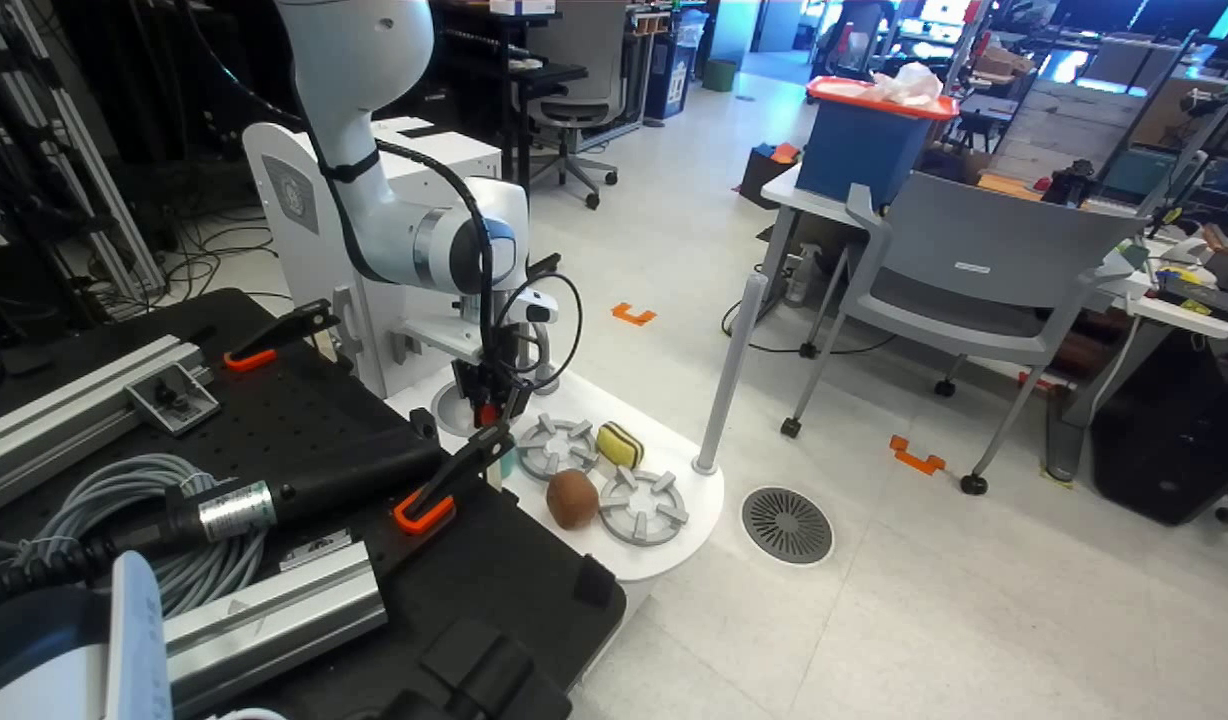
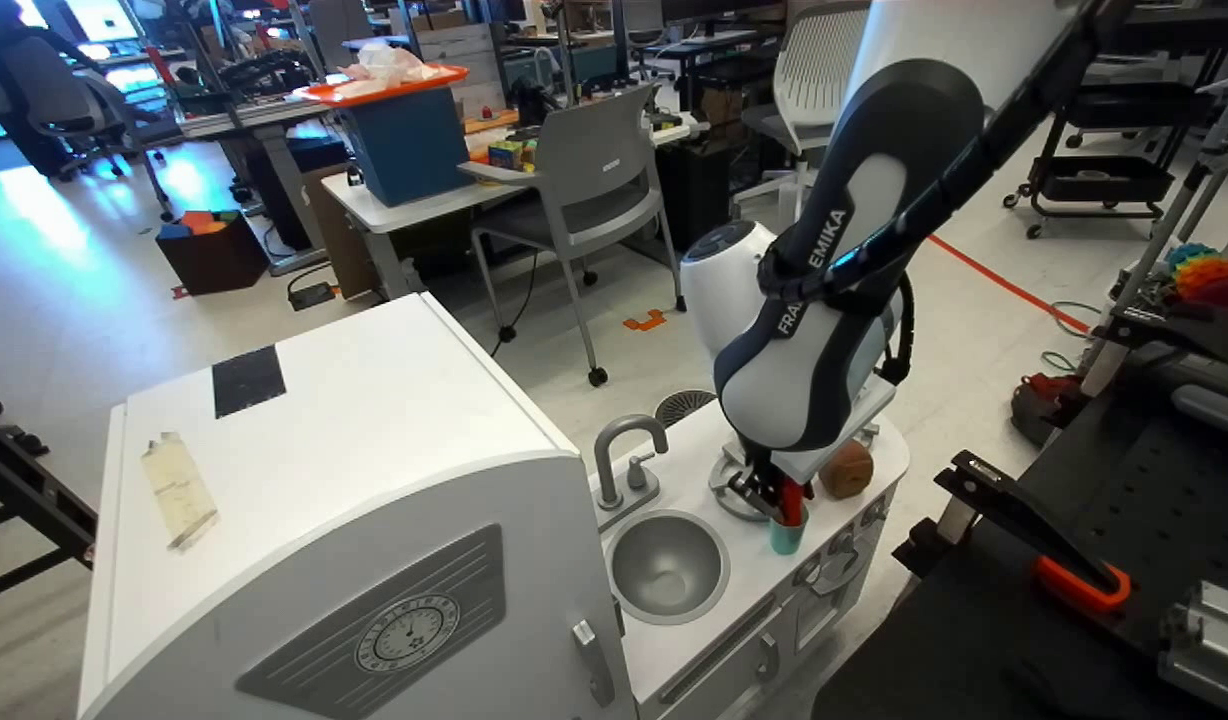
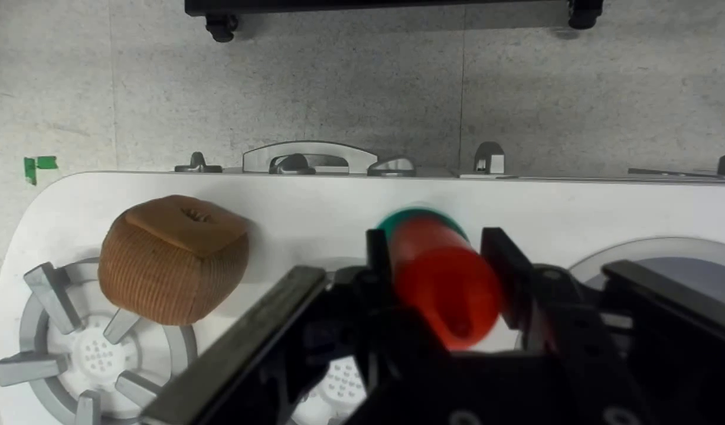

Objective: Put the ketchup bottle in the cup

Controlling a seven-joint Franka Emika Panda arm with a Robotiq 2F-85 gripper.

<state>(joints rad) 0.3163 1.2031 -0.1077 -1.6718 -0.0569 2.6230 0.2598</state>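
The red ketchup bottle (image 3: 448,289) stands with its lower end inside the small teal cup (image 3: 405,221) on the white play-kitchen counter. My gripper (image 3: 437,254) has a finger on each side of the bottle's upper part and is opening; the right fingertip is very close to its side. The bottle (image 2: 792,500) and cup (image 2: 786,539) also show in an exterior view, with the cup near the counter's front edge. In another exterior view, only a bit of the bottle (image 1: 486,414) and cup (image 1: 507,462) shows past the clamp and black table.
A brown plush block (image 3: 173,260) rests partly on a grey burner (image 1: 644,508). A yellow block (image 1: 620,446) lies between the burners. The sink (image 2: 669,566) and faucet (image 2: 626,450) are beside the cup. A black table (image 1: 514,590) with clamps stands close to the counter.
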